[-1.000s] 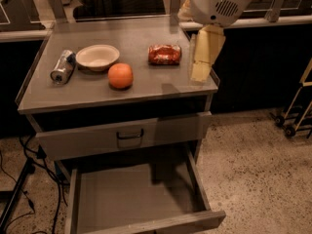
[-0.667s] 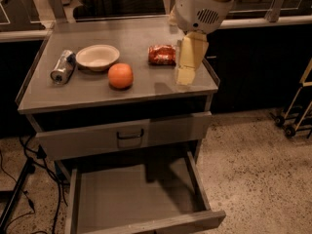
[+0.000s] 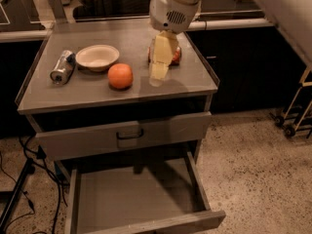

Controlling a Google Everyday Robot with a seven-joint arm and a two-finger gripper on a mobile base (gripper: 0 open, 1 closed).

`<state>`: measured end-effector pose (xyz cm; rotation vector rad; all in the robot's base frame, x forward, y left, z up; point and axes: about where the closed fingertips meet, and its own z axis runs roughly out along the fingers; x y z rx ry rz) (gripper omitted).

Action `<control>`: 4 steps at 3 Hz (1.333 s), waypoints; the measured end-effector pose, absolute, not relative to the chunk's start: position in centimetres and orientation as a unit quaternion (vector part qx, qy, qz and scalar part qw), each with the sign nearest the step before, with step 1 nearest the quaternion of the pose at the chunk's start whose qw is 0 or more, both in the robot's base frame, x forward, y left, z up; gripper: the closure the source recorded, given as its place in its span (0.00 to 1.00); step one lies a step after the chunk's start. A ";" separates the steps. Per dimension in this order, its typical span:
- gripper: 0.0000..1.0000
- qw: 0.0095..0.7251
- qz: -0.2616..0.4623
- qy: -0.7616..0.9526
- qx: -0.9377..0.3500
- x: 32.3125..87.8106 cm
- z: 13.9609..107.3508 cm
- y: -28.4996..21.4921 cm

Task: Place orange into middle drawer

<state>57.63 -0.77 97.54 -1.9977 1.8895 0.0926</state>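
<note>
The orange [image 3: 120, 75] sits on the grey cabinet top [image 3: 73, 94], in front of the white bowl. My gripper [image 3: 158, 73] hangs pointing down over the top, a short way to the right of the orange and apart from it, holding nothing that I can see. The middle drawer [image 3: 136, 199] is pulled out wide below, and its grey floor is bare.
A white bowl [image 3: 97, 56] and a silver can [image 3: 62, 67] lying on its side are at the top's left. A red-orange snack bag [image 3: 177, 56] is mostly hidden behind my gripper. The upper drawer front with a dark handle [image 3: 129, 133] stands slightly out. Cables [image 3: 24, 179] lie on the floor at left.
My gripper has moved left across the cabinet top, from its right edge to in front of the snack bag, closer to the orange. The orange and drawer have not moved.
</note>
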 end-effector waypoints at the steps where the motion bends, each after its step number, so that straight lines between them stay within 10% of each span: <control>1: 0.00 0.193 0.046 0.676 -0.710 58.8 96.4 0.5; 4: 0.00 0.197 0.092 0.664 -0.716 65.7 94.4 5.8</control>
